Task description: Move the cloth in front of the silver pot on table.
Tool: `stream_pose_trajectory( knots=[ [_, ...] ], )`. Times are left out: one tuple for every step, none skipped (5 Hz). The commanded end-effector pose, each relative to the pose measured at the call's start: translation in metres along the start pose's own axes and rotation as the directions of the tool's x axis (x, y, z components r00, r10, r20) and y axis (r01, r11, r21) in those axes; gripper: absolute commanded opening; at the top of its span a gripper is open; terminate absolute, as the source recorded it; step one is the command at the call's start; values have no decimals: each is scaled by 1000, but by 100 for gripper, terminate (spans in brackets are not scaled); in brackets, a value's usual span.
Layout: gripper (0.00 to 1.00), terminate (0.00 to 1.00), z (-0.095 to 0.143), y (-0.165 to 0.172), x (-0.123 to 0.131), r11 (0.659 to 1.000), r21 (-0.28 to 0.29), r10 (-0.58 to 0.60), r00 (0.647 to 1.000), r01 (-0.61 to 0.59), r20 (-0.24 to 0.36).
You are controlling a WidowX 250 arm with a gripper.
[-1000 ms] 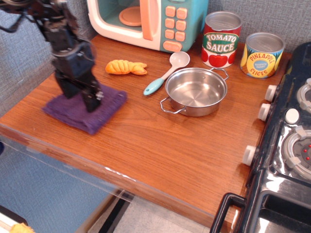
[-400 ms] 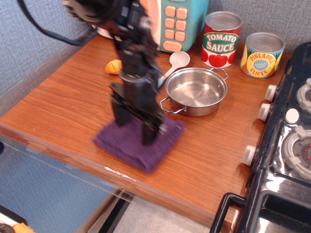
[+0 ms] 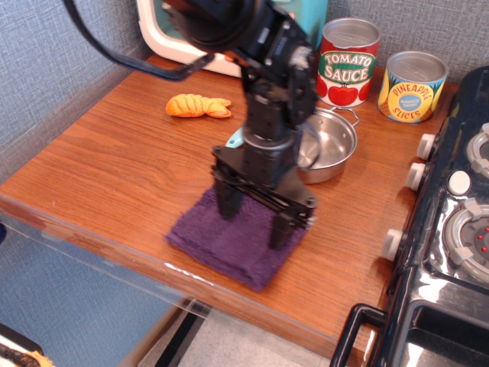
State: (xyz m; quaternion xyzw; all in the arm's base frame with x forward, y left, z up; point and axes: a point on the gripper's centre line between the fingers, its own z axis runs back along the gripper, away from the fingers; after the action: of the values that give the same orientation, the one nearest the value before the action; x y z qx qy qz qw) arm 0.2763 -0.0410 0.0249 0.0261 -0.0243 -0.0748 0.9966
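The dark purple cloth lies flat on the wooden table near its front edge, in front of the silver pot. The arm hides the pot's left half. My gripper points straight down over the far part of the cloth. Its two black fingers are spread wide apart, with their tips at the cloth's surface. No fold of cloth shows between them.
A tomato sauce can and a pineapple can stand behind the pot. An orange toy pastry lies at the back left. A toy microwave stands at the back. A black toy stove fills the right side.
The gripper has dragged the cloth from the table's left side rightward to in front of the pot. Its fingers now stand wider apart than before.
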Motion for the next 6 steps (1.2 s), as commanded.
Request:
stream_pose_trajectory(
  knots=[
    [100,0,22,-25,21,998,-61,23,994,-16,109],
    [100,0,61,-18,17,997,-69,-28,990,38,137],
    [100,0,94,-11,12,991,-100,-77,986,92,149],
    [100,0,94,-9,11,986,-124,-97,987,113,128],
    [100,0,88,-10,10,983,-133,-113,987,128,112],
    [100,0,82,-10,7,987,-124,-86,991,99,105]
  ],
)
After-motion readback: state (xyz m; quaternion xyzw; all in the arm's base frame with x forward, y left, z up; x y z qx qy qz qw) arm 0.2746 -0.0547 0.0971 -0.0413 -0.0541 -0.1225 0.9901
